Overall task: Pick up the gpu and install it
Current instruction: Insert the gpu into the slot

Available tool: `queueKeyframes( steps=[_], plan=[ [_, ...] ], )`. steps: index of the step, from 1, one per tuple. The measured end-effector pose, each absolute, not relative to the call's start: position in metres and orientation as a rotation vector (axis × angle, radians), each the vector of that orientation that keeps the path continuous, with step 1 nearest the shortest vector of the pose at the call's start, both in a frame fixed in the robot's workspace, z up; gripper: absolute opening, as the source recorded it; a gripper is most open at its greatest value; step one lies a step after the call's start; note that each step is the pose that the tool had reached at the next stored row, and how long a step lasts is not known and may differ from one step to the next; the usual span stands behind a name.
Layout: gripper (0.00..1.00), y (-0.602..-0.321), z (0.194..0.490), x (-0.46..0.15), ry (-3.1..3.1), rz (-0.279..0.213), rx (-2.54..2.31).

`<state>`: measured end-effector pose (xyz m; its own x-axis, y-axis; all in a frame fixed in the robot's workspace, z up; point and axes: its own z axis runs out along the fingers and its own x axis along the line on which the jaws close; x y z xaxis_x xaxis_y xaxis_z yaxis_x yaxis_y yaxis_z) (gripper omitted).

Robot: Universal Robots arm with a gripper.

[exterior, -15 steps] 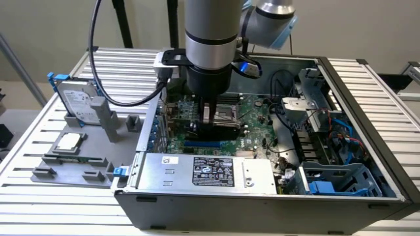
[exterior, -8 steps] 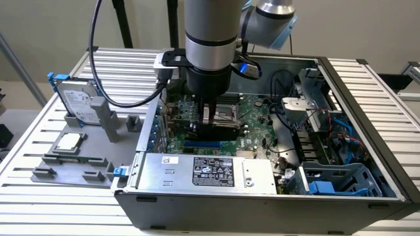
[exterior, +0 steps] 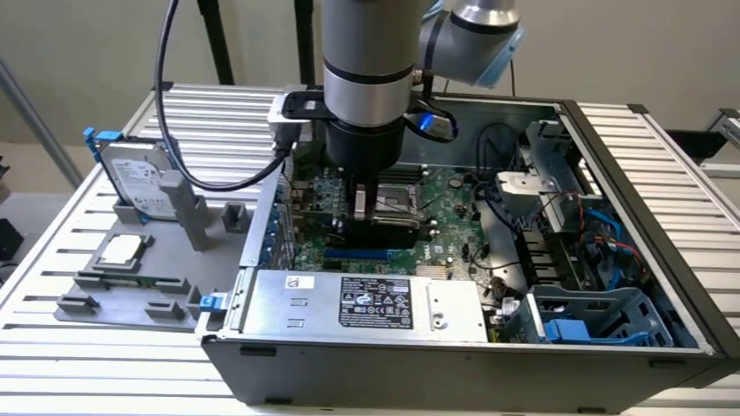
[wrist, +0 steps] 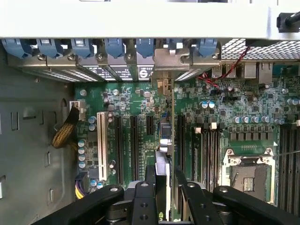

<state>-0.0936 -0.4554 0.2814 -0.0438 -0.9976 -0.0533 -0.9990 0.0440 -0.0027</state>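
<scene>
One gpu [wrist: 172, 140] | edge-on, long axis square to slot-cover row [wrist: 112, 68] | fingers [wrist: 181, 180] clamped on it

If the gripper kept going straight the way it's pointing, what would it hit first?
Probably the green motherboard: the gripper points down into the case, and the gpu it holds would likely touch first. Remaining depth is unclear.

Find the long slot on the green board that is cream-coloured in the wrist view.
It is the slot nearest the grey case wall; the two long slots next along are black.
</scene>
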Motion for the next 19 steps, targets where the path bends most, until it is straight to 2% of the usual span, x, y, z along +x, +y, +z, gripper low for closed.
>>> queueKeyframes(
  steps=[19],
  plan=[
    [0.00,-0.4535,0.2736,-0.0960,2.244,0.054,-2.140]
  ],
)
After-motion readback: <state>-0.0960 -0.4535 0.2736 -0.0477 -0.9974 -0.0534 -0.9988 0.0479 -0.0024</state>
